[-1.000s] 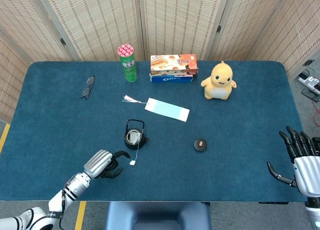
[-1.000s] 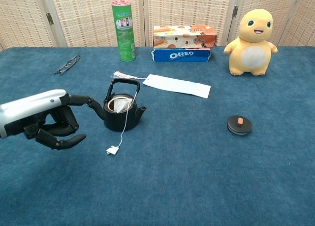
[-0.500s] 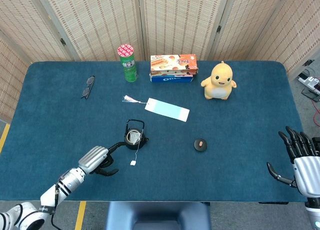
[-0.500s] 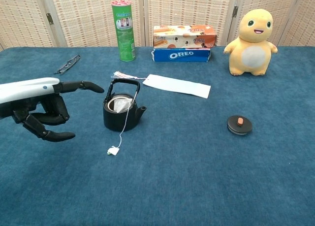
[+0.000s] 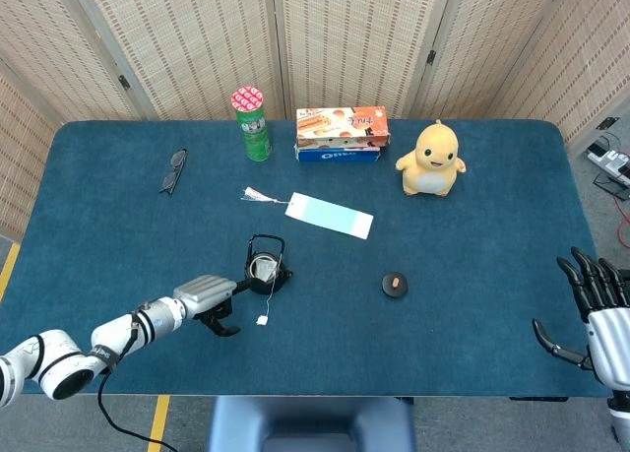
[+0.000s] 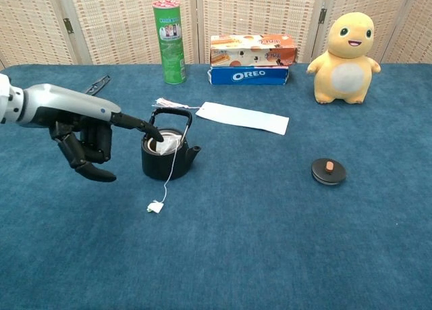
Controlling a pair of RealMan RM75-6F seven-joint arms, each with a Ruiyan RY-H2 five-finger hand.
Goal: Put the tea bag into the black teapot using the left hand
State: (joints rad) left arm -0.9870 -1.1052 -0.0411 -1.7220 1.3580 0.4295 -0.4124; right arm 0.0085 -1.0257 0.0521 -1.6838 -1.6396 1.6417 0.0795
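My left hand holds nothing: one finger out over black teapot w/ tea bag inside, rest curled. Right hand open, empty.

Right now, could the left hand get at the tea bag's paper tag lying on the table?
Probably yes: the left hand sits beside the black teapot, and the tag lies just below on open cloth, nothing between.

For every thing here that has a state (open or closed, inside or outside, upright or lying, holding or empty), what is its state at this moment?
black teapot: upright, lid off.
teapot lid: lying on the table, apart from the teapot.
tea bag: inside the teapot.
tea bag tag: outside, on the table, string over the rim.
left robot hand: holds nothing, one finger extended to the teapot rim.
right robot hand: fingers apart, empty.
green can: upright, closed.
glasses: folded, lying.
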